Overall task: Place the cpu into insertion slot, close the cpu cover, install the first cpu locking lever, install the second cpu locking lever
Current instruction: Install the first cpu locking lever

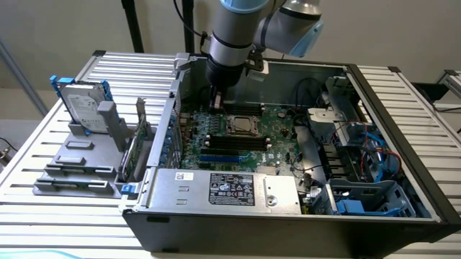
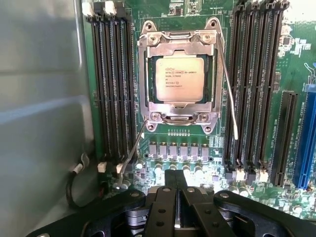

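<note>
Inside the open computer case (image 1: pixel 288 229), on the green board (image 2: pixel 296 54), the cpu cover (image 2: pixel 146 74) lies shut over the insertion slot (image 1: pixel 243 125), with the cpu (image 2: pixel 178 79) seated in its cut-out. The pincer (image 2: pixel 178 178), fully closed and empty, points at the socket from just short of it. Both levers stand unlatched, their long axes flanking the socket. The nearer lever (image 2: pixel 131 158) ends beside the pincer's tips, while the farther lever (image 2: pixel 229 94) sits well apart.

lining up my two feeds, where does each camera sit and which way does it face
Exterior view: off the arm, above the open computer case, looking down into it; the arm and gripper show.
Wrist view: on the wrist, looking past the shut gripper at the cpu with the cpu cover down over it.
Shared: the cpu, the green board and the gripper.
</note>
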Robot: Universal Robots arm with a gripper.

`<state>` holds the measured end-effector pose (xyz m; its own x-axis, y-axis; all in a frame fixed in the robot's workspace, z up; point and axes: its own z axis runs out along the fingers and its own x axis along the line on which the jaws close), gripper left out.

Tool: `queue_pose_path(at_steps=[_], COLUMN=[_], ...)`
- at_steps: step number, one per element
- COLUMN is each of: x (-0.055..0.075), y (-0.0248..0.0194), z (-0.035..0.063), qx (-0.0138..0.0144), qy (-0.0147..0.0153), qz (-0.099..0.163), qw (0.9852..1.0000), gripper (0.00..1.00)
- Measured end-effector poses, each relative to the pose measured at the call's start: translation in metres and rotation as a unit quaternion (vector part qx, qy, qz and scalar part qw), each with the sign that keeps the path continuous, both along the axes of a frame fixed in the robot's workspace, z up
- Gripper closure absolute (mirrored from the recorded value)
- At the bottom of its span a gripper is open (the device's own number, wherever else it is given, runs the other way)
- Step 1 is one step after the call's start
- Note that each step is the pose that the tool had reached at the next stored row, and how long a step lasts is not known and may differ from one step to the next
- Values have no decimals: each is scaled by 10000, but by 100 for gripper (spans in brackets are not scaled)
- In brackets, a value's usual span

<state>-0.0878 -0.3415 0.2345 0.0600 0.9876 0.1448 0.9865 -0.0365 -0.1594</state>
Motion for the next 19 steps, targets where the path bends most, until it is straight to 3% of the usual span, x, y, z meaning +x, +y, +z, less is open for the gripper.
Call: queue_pose_path(at_steps=[2, 7, 11, 14, 19], x=[-4, -18, -33, -46, -69], y=[0, 0, 0, 0, -1], z=[7, 19, 24, 25, 34], qx=[53, 226, 406, 580, 799], qy=[1, 1, 3, 9, 43], qz=[-89, -287, -440, -532, -669], qw=[9999, 9993, 9982, 9969, 9946], gripper=[89, 89, 89, 89, 89])
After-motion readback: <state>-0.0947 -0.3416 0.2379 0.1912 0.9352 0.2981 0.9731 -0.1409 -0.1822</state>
